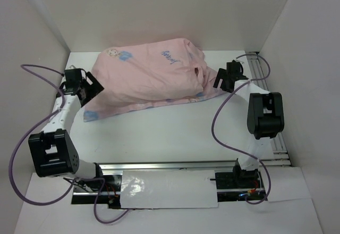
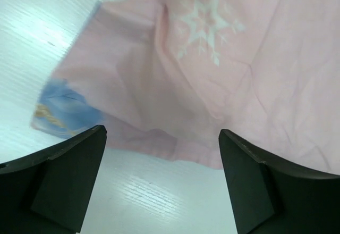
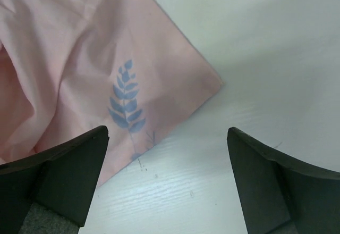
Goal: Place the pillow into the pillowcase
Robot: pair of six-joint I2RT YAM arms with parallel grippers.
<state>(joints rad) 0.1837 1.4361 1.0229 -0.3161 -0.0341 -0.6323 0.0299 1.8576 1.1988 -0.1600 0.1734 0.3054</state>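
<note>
Left tool [image 2: 162,134] and right tool [image 3: 168,132] gape wide, empty, flanking the bulging pillowcase [image 1: 151,74]; purple cables [image 1: 215,122] trail beside.

One pillowcase [image 1: 154,72] is counted, lying at the far middle of the one white table [image 1: 170,133]. Two robot arms are counted: the left arm [image 1: 53,138] and the right arm [image 1: 265,114]. Two grippers are counted, the left gripper [image 1: 93,91] and the right gripper [image 1: 220,80], each shown with two dark fingers [image 2: 58,175], four altogether. Two purple cables [image 1: 16,154] are seen, one on each side. On the fabric, one white snowflake [image 2: 204,24] and one blue leaf sprig [image 3: 125,103] are counted.
</note>
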